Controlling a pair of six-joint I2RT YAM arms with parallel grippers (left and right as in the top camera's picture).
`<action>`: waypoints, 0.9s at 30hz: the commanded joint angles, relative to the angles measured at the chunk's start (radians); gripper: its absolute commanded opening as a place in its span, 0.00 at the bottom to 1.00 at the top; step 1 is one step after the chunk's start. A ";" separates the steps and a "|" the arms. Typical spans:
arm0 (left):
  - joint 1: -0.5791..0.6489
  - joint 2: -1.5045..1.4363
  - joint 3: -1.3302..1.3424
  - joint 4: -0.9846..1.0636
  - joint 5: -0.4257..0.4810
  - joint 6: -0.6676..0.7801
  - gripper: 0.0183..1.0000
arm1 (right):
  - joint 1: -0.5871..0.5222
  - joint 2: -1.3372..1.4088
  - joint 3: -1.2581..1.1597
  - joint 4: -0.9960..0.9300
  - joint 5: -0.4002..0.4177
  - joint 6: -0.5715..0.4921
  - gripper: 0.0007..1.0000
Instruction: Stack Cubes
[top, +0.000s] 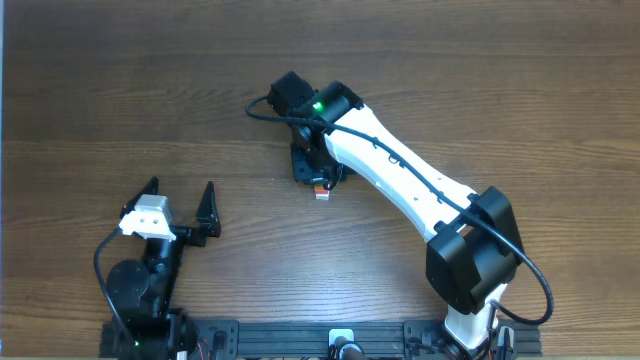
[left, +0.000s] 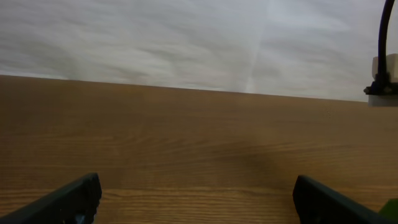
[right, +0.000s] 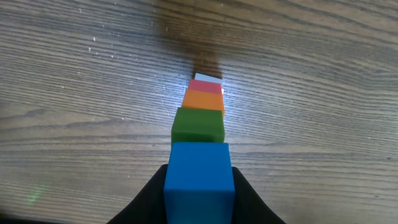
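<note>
Blue cube is clamped in the right gripper above the green, orange, red and white stack, placement being judged in hand, so a level lowering and release is called for; the left gripper is spread apart.

Brown wood-grain table, blue cube, green cube, orange cube, red cube, white cube, black right end effector
</note>
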 joint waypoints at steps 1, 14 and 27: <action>0.005 -0.007 -0.005 -0.001 0.013 0.014 1.00 | 0.006 -0.026 -0.009 0.010 -0.005 0.002 0.08; 0.005 -0.007 -0.005 -0.001 0.013 0.014 1.00 | 0.006 -0.023 -0.010 0.021 -0.005 -0.005 0.07; 0.005 -0.007 -0.005 -0.001 0.013 0.014 1.00 | 0.006 -0.019 -0.010 0.024 -0.001 -0.005 0.07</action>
